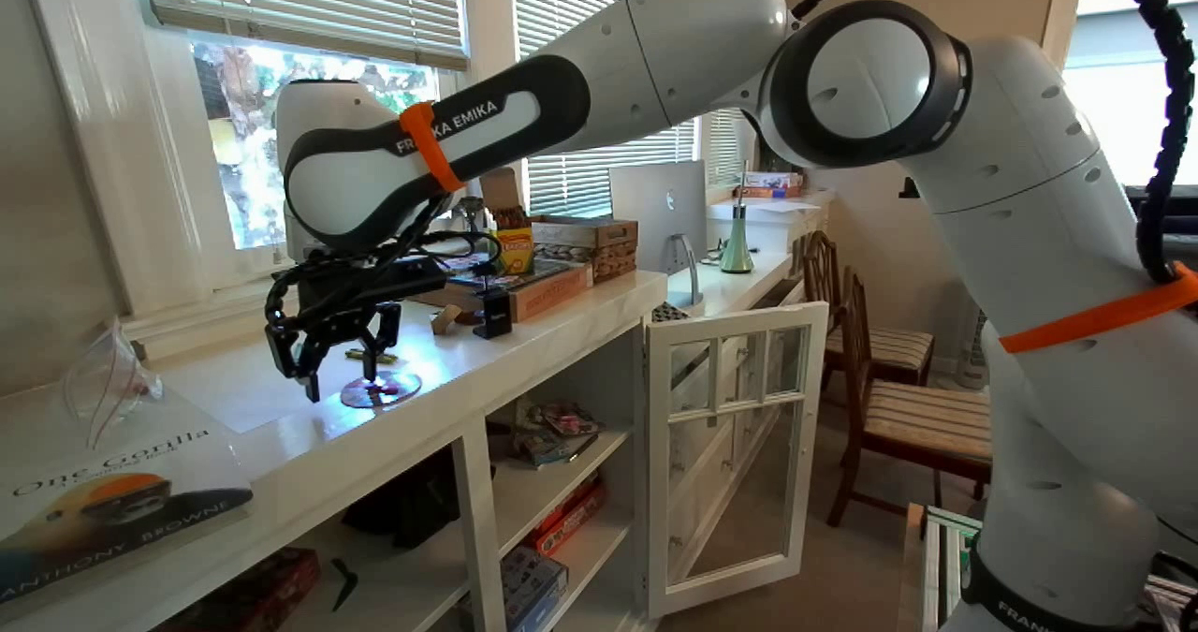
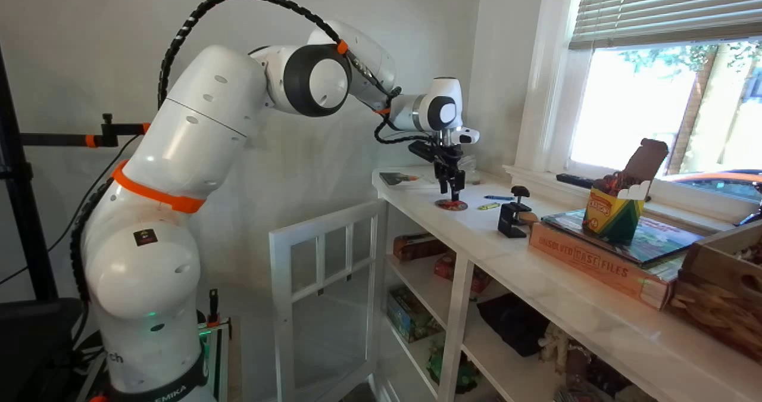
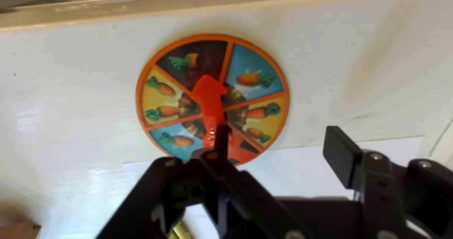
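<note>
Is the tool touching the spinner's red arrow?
Cannot tell: in the wrist view, a finger of the tool overlaps the red arrow, but neither contact nor gap shows plainly.

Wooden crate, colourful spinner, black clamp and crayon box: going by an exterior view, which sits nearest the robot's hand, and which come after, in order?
1. Colourful spinner, just below the hand.
2. Black clamp, on the counter, to the spinner's right in the picture.
3. Crayon box, standing on a low stack.
4. Wooden crate, beyond the stack, at the picture's right edge.
</note>
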You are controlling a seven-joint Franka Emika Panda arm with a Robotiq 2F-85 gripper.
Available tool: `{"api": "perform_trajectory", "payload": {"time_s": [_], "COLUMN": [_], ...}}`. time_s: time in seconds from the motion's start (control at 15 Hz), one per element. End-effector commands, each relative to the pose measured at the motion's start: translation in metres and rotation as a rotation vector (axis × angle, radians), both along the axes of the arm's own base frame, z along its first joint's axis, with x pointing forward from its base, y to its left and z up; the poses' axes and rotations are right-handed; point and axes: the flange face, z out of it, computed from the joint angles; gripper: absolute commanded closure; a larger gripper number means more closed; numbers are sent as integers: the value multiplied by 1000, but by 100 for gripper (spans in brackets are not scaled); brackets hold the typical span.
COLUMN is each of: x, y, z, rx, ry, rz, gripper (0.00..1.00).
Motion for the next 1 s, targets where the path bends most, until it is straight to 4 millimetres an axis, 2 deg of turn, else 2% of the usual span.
{"api": "perform_trajectory", "payload": {"time_s": [0.0,0.4,0.93], "x": [1,2,5], "y": [5,11,8], "z": [-3,-3,-6], "rx": [-11,-10,-8], "ry": [20,18,22], "rz": [11,23,26], "gripper": [28,30,29]}}
